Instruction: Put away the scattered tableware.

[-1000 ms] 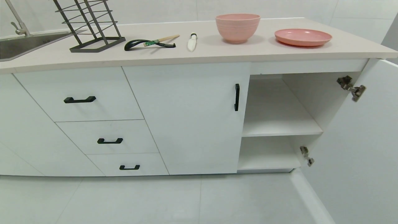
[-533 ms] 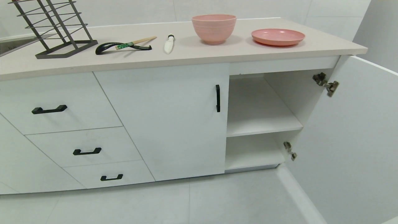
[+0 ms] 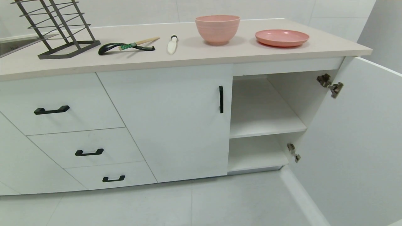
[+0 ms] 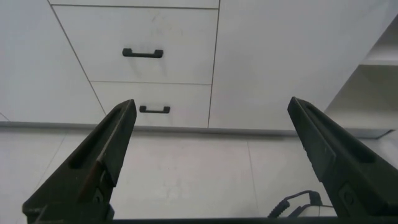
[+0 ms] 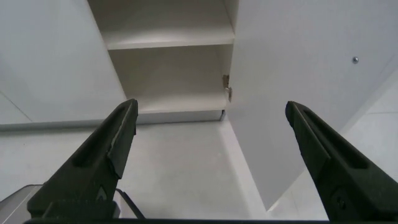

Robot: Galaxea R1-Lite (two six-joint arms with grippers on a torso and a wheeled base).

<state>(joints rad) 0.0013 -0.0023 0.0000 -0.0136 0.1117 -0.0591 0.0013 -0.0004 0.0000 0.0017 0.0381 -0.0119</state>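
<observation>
I see the cabinet (image 3: 267, 103) with its door (image 3: 355, 141) swung wide, showing two shelves. On the countertop (image 3: 201, 56) the pink bowl (image 3: 217, 29) stands upright near the shallow pink plate (image 3: 282, 37), not touching it. To their left lie a small white utensil (image 3: 171, 45) and a black spoon (image 3: 116, 48) crossed by a wooden stick (image 3: 139, 43), beside the wire rack (image 3: 56, 28). My left gripper (image 4: 211, 106) faces the drawers (image 4: 143, 53) and my right gripper (image 5: 211, 104) the shelves, both with fingers spread apart.

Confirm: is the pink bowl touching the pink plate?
Apart. Head view shows a strip of bare countertop between the bowl and the plate.
</observation>
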